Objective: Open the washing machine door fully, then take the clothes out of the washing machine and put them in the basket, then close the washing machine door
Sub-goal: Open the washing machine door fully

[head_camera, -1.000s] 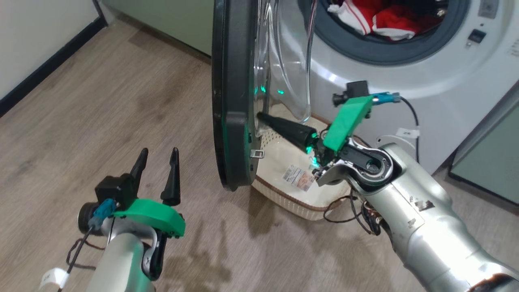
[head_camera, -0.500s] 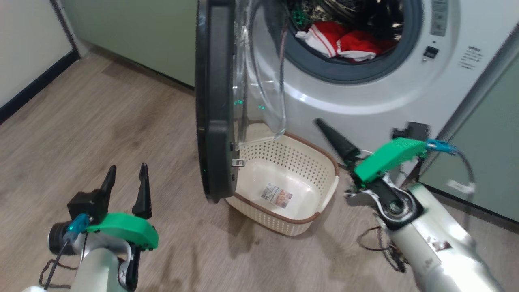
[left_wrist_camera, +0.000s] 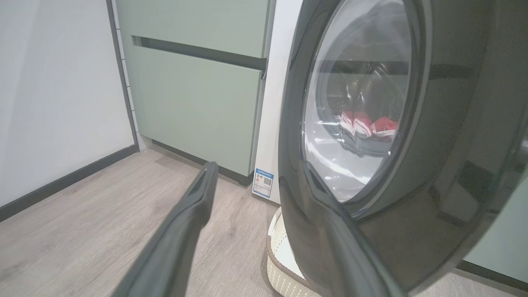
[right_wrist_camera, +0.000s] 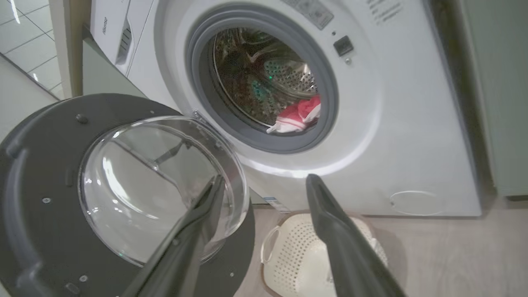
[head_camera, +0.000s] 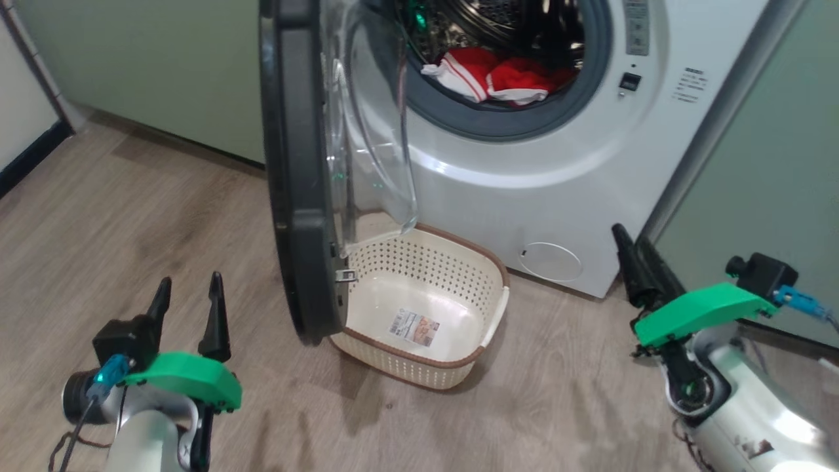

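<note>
Left pincer (head_camera: 190, 280), right pincer (right_wrist_camera: 265, 179): spread, empty.

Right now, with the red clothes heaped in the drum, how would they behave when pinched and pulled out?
Probably floppy: the clothes lie crumpled in folds, so they should sag and drape. Likely light, being a small heap. They rest bunched by the grey door seal, so one pinch may drag several.

The washing machine (head_camera: 564, 177) is white with a grey porthole ring, and the washing machine door (head_camera: 293, 196) has a glossy black rim around clear glass. The clothes (head_camera: 505, 75) are bright red with white stripes; the basket (head_camera: 426, 262) is cream-white, dotted with holes, brown-rimmed. The cabinets (head_camera: 164, 65) are pale green, the floor (head_camera: 131, 216) grey-brown wood grain.
</note>
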Robot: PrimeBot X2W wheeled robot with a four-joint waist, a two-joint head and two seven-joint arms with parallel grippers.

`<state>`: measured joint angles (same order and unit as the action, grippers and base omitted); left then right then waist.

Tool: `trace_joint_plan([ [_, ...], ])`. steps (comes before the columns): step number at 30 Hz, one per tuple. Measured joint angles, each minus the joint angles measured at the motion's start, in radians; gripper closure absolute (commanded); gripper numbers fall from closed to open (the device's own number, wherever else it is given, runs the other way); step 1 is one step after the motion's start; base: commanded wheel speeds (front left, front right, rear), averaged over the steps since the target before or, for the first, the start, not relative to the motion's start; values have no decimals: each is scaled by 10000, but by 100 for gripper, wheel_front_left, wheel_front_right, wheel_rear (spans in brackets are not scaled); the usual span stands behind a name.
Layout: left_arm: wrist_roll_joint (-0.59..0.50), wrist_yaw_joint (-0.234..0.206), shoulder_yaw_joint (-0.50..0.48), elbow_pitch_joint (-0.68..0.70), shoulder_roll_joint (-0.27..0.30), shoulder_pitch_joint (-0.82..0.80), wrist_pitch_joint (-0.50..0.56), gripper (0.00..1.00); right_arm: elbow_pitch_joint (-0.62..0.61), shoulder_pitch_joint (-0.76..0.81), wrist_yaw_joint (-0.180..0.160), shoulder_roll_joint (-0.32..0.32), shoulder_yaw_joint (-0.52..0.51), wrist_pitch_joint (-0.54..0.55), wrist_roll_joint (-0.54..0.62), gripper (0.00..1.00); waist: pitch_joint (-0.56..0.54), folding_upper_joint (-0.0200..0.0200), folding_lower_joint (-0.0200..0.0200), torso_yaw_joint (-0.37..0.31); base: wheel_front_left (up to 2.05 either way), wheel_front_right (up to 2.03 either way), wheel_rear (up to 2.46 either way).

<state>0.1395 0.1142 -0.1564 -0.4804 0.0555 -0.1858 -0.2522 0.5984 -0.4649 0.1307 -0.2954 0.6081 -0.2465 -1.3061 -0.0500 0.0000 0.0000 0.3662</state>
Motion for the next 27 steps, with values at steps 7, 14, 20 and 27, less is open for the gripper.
trace_joint_plan([
  [7, -75, 15, -230, 10, -17, 25, 0, 0, -468, 318, 0, 244, -2376, -46, 4247, 0, 4, 0, 0, -430, 0, 0, 0],
  [14, -161, 96, -265, -4, -36, 24, 0, 0, -1427, 1911, 6, 953, -3685, -46, 8126, 0, -30, -1, 0, -465, 0, 0, 0],
  [20, -161, 98, -336, -40, -46, 25, 0, 0, -2199, 2728, 8, 1427, -4034, -48, 9749, 0, -65, -1, 0, -480, 0, 0, 0],
  [27, -161, 100, -535, -176, -61, 24, 0, 0, -2207, 3441, 8, 1463, -4015, -46, 10462, 0, -53, 0, 0, -434, 0, 0, 0],
])
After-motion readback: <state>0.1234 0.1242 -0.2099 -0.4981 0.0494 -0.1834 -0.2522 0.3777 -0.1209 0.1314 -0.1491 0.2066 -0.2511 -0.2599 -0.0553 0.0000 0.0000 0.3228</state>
